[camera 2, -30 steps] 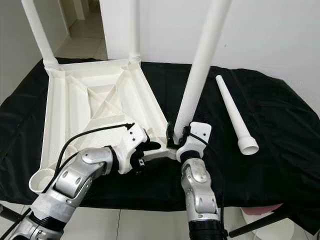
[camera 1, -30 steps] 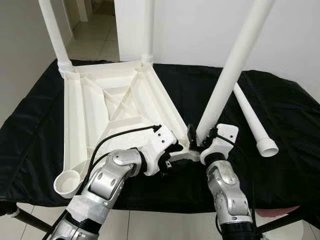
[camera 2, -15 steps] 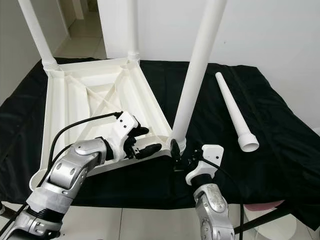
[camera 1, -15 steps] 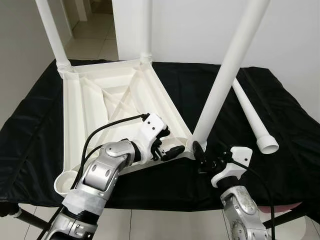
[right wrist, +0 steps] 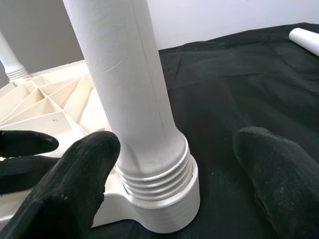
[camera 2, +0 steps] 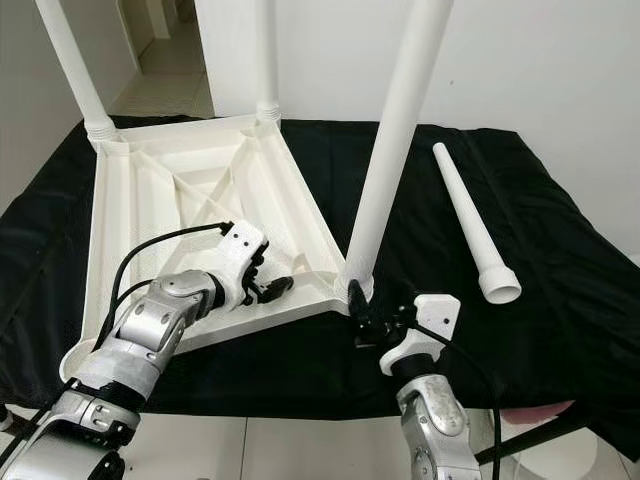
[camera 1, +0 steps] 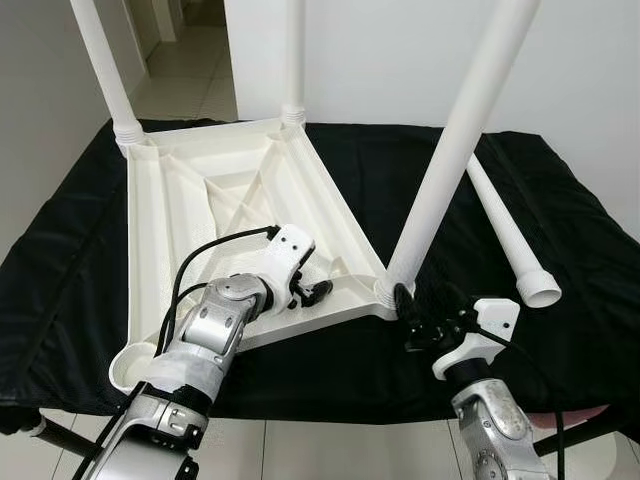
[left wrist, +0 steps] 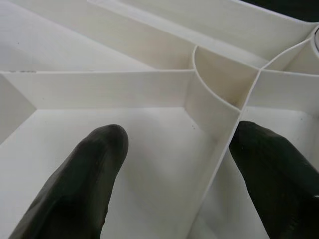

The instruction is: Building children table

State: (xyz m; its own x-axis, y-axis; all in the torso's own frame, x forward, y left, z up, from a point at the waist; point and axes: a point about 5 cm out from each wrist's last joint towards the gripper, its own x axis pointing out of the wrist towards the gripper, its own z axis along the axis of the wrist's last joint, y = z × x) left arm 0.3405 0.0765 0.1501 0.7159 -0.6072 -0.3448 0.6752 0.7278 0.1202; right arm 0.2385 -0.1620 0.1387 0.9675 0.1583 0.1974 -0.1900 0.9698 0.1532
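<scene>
Seating third leg [camera 1: 448, 170] in upturned tabletop [camera 1: 215, 215] corner socket, five o'clock. Right gripper [camera 1: 418, 322] spread beside threaded base; left gripper [camera 1: 312, 292] spread on rib. Twist squarely; loose leg [camera 1: 505, 228] waits at three o'clock.

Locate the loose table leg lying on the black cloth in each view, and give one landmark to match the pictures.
Left eye view: loose leg, on the robot's right, open end nearest the camera.
Right eye view: same leg, beside the tabletop.
Left wrist view: not in it.
Right wrist view: just its tip.
Shared landmark: the screwed-in leg at the tabletop's near corner.
</scene>
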